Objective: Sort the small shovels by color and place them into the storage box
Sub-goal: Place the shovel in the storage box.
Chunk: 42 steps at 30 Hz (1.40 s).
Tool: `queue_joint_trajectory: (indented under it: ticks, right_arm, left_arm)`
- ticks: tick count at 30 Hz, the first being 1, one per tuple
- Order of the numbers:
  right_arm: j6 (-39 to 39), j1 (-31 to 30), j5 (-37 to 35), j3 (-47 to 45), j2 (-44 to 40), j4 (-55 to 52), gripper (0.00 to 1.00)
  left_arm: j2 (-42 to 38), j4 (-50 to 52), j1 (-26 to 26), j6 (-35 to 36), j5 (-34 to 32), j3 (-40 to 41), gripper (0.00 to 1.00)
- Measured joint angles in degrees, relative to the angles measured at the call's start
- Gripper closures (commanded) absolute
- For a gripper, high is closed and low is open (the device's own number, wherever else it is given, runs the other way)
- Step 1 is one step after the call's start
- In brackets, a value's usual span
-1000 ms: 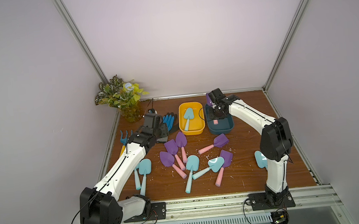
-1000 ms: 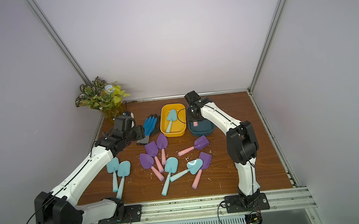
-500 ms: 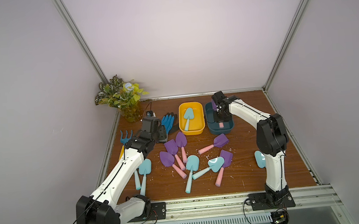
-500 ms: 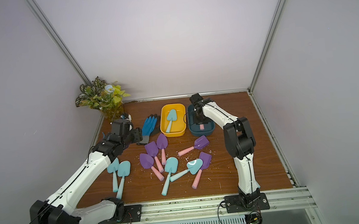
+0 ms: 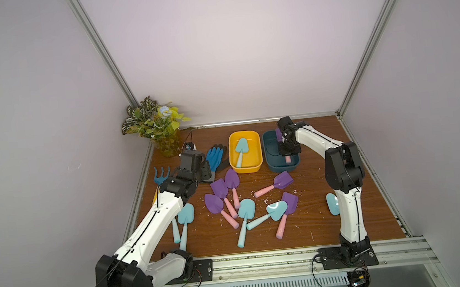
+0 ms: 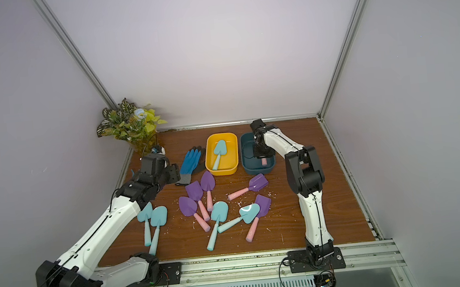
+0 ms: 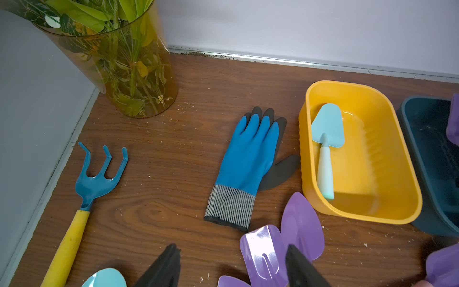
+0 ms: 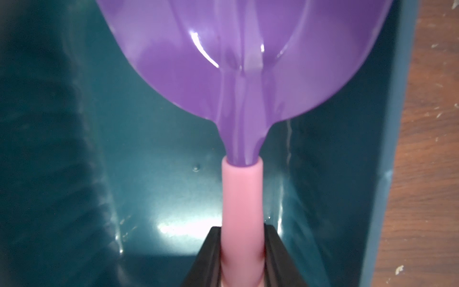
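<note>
Within teal box [image 8: 74, 154], purple shovel [image 8: 244, 74]

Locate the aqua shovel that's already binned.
In a top view the aqua shovel lies inside the yellow box at the back of the table, blade toward the far wall. The blue glove sits to the box's left, the teal box to its right.

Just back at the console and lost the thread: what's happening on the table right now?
The right gripper is shut on the pink handle of a purple shovel, holding it down in the dark teal bin, not yet released. The left gripper is open and empty, hovering over the table near the blue glove. The yellow bin holds one aqua shovel. The other shovels, purple and aqua, lie loose on the table.
</note>
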<state>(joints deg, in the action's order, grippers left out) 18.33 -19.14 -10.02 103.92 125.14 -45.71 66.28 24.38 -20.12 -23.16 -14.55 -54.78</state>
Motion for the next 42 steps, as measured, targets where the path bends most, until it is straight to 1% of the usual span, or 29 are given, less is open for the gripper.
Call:
queue_joint_trajectory:
  ticks: [6,10,15,17,20,22,25,30,34,39,42]
  right_arm:
    - [-0.39,0.42,0.13,0.7,1.44,0.15,0.85]
    - [-0.44,0.48,0.59,0.83,3.52,0.22,0.84]
    - [-0.61,0.46,1.42,1.31,4.0,0.17,0.82]
    - [-0.61,0.46,1.4,1.31,4.02,0.11,0.78]
    - [-0.61,0.46,1.36,1.64,4.26,-0.13,0.75]
    - [-0.61,0.46,1.33,2.16,4.61,-0.33,0.69]
    - [-0.59,0.46,1.31,3.41,5.49,-0.59,0.66]
    - [-0.57,0.46,1.25,5.11,6.56,-0.72,0.54]
    - [-0.5,0.44,0.87,6.23,6.49,-0.98,0.52]
    - [-0.31,-0.13,-0.59,6.32,3.52,-1.66,0.52]
    - [-0.17,-0.81,-2.29,5.49,-2.29,-1.09,0.52]
  left_arm:
    - [0.79,0.39,0.0,0.09,-0.28,-0.09,0.31]
    - [1.64,1.22,0.0,0.35,-0.26,-0.98,0.31]
    - [1.73,2.27,0.0,0.74,-0.24,-2.78,0.3]
    - [1.79,2.6,0.0,0.92,-0.24,-3.61,0.3]
    - [2.12,2.82,0.0,1.16,-0.26,-4.39,0.3]
    - [2.34,2.86,0.0,1.36,-0.28,-4.66,0.3]
    - [2.62,3.13,0.0,1.75,-0.26,-5.03,0.3]
    - [3.02,3.32,0.0,2.16,-0.22,-5.84,0.3]
    - [3.06,3.93,0.0,2.23,-0.2,-6.84,0.3]
    - [2.73,4.57,0.0,2.21,-0.11,-7.23,0.3]
    - [2.01,5.66,0.0,2.19,0.0,-7.23,0.3]
